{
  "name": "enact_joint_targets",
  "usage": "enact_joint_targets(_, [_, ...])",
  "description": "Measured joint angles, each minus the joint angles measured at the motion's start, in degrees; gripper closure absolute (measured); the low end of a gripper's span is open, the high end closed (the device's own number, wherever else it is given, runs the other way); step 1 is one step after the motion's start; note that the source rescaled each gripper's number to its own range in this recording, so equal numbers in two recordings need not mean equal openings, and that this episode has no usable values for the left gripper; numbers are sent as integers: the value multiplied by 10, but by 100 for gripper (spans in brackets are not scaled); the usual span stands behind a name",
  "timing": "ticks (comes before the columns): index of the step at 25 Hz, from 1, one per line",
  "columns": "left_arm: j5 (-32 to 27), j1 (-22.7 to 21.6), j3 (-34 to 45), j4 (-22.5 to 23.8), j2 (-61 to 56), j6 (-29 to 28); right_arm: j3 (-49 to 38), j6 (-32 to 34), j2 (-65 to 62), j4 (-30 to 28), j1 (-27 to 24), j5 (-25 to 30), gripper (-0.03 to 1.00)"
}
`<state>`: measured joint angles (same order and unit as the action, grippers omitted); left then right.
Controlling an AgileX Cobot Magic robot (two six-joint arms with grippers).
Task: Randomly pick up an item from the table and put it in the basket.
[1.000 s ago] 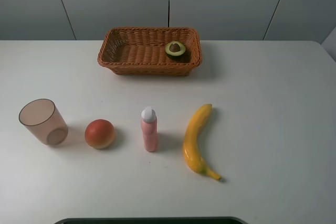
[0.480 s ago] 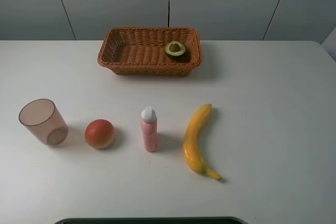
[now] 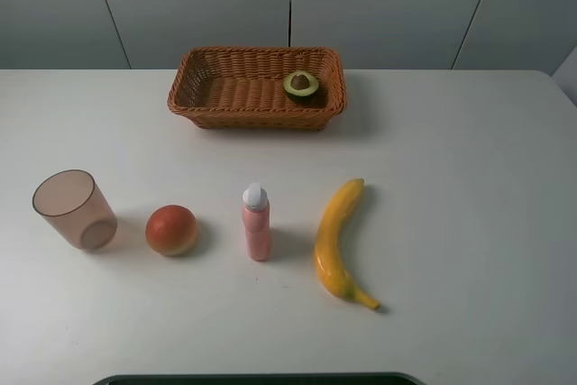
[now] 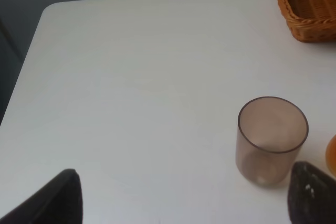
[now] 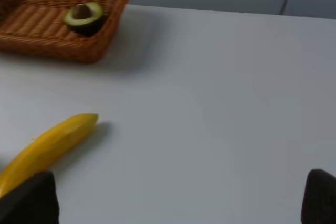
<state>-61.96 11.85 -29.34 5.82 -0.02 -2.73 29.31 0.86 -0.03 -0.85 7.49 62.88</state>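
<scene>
The halved avocado [image 3: 301, 84] lies cut side up inside the brown wicker basket [image 3: 257, 120], at its right end, at the back of the white table [image 3: 451, 178]. The right wrist view also shows the avocado [image 5: 84, 17] in the basket [image 5: 63, 53]. Neither gripper shows in the exterior view. In the left wrist view the left gripper [image 4: 184, 203] is open and empty, its dark fingertips [image 4: 58, 198] wide apart above the table. In the right wrist view the right gripper [image 5: 173, 203] is open and empty, above bare table beside the banana.
A translucent brownish cup [image 3: 75, 209], a round red-orange fruit [image 3: 171, 230], an upright pink bottle [image 3: 256, 223] and a long yellow banana [image 3: 335, 239] stand in a row across the front of the table. The cup [image 4: 271, 140] is well below the left gripper's finger.
</scene>
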Motion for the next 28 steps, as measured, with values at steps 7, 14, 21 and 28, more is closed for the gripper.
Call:
enact_joint_targets(7, [0,0,0,0,0,0,0,0,0,4,-66,0,-3])
enact_joint_targets(14, [0,0,0,0,0,0,0,0,0,4,-66,0,-3])
enact_joint_targets(21, [0,0,0,0,0,0,0,0,0,4,-66,0,-3])
enact_joint_targets(28, [0,0,0,0,0,0,0,0,0,4,-66,0,-3])
